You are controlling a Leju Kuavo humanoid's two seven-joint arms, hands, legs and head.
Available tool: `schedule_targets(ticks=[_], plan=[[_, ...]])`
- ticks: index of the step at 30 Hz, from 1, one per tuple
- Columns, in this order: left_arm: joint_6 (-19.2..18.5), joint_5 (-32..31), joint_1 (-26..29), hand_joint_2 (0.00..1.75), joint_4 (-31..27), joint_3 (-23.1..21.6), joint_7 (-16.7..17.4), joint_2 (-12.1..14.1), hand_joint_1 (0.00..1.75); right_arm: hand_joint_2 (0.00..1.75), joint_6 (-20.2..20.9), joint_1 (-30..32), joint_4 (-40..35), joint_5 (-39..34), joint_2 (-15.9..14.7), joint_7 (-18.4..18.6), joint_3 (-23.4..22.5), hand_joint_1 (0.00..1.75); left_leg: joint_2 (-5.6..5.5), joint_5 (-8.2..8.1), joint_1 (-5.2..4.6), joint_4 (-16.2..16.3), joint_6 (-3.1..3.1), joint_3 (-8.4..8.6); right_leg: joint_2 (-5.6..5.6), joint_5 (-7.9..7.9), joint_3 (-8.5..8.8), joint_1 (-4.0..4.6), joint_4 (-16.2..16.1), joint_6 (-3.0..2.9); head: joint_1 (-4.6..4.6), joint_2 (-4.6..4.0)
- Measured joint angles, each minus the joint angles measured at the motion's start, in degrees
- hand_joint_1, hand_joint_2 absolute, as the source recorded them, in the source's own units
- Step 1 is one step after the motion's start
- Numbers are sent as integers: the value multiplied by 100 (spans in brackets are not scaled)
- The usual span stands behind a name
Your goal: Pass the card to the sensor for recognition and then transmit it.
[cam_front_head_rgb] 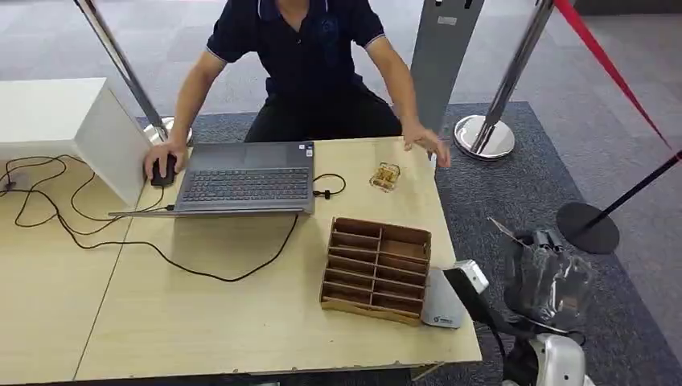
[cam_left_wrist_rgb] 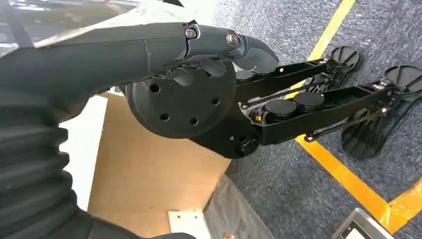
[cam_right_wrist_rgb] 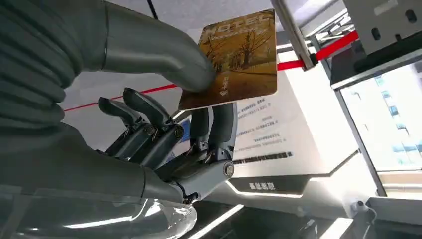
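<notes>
In the right wrist view my right hand (cam_right_wrist_rgb: 164,144) pinches a gold hotel card (cam_right_wrist_rgb: 239,59) between the thumb and fingers, its printed face toward the camera. The head view shows that hand (cam_front_head_rgb: 545,277) raised off the table's right edge, beyond the corner. A flat grey sensor pad (cam_front_head_rgb: 441,301) lies on the table by that corner, left of the hand and apart from it. My left hand (cam_left_wrist_rgb: 209,55) hangs down beside the table and holds nothing.
A wooden slotted organizer (cam_front_head_rgb: 376,269) stands beside the sensor. A person sits across the table (cam_front_head_rgb: 201,322) with one hand on a mouse (cam_front_head_rgb: 163,170) next to a laptop (cam_front_head_rgb: 245,178). A small gold item (cam_front_head_rgb: 385,177) lies near their other hand. Stanchion bases (cam_front_head_rgb: 484,137) stand to the right.
</notes>
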Motion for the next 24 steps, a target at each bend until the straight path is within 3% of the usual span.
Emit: schedule_targets(ticks=[10,24], plan=[[0,0,0,175,-33,2,0,-39,0,175,2,113,-57,-72,378,-540,-583,175,0,0,0,0,0,1,0,0,1,0,0,0,0,0],[0,0,-10,175,-39,-7,-61,-50,0,175,4,-114,107,37,736,-720,-524,175,-1,0,0,-1,0,0,0,0,4,0,1,0,0,0]])
